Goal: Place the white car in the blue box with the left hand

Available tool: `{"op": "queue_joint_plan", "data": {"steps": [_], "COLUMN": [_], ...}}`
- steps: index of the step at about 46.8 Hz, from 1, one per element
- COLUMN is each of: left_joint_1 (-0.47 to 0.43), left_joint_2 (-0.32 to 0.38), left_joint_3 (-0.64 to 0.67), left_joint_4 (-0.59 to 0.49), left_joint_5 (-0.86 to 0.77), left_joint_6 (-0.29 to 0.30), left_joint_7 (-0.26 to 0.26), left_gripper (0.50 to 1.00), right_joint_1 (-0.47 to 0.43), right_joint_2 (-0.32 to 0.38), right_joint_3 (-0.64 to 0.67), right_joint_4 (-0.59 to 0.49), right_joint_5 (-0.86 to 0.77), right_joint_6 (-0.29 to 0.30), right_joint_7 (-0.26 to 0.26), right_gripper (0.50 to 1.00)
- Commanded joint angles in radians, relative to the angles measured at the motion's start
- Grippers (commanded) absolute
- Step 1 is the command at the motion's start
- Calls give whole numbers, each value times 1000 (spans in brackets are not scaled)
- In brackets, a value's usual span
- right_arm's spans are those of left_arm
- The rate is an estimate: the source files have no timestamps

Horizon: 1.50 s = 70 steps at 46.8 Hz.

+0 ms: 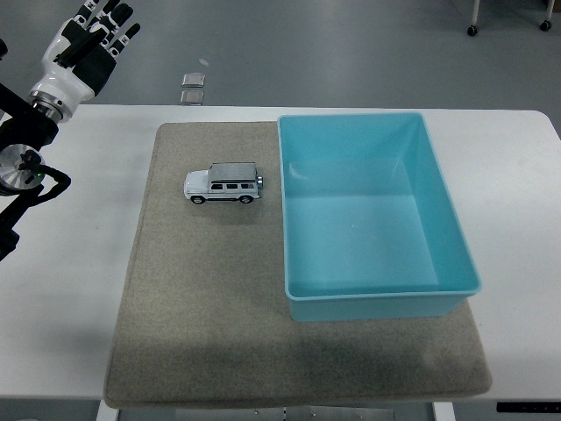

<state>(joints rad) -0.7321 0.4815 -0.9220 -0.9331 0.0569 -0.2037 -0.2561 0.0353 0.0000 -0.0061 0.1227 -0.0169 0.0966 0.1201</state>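
A small white toy car [223,183] with a grey roof stands on its wheels on a grey felt mat [202,298], just left of the blue box [372,294]. The blue box is an open rectangular tub with nothing inside it. My left hand [88,44] is at the far upper left, beyond the table's back edge, fingers spread and holding nothing, well away from the car. The right arm is out of view.
The mat lies on a white table [70,298]. The box covers the mat's right half. Two small square plates [193,88] lie on the grey floor beyond the table.
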Motion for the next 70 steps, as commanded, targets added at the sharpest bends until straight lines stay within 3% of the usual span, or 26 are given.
{"op": "queue_joint_plan", "data": {"steps": [1,12,25,34,56,70], "left_joint_1": [-3,-26,-179,-239,-270,-328], "left_joint_2": [-1,20,166,190,175,221], "left_joint_3": [0,32,391,554,577,692], "left_joint_4": [2,0,-12,-33,-56,-190], "left_joint_5": [4,17,33,196,615,804], "left_joint_6": [0,0,1,0,27,58], "left_joint_7": [0,0,-25,-19,-8,-8], "left_gripper": [996,986,975,988,999,994], "right_joint_1": [0,0,-2,0,0,0], "right_joint_2": [0,0,0,0,0,0], "right_joint_3": [0,0,0,0,0,0], "right_joint_4": [0,0,0,0,0,0], "right_joint_5": [0,0,0,0,0,0], "right_joint_6": [0,0,0,0,0,0], "right_joint_7": [0,1,0,0,0,1], "right_gripper": [936,936,936,936,936,936]}}
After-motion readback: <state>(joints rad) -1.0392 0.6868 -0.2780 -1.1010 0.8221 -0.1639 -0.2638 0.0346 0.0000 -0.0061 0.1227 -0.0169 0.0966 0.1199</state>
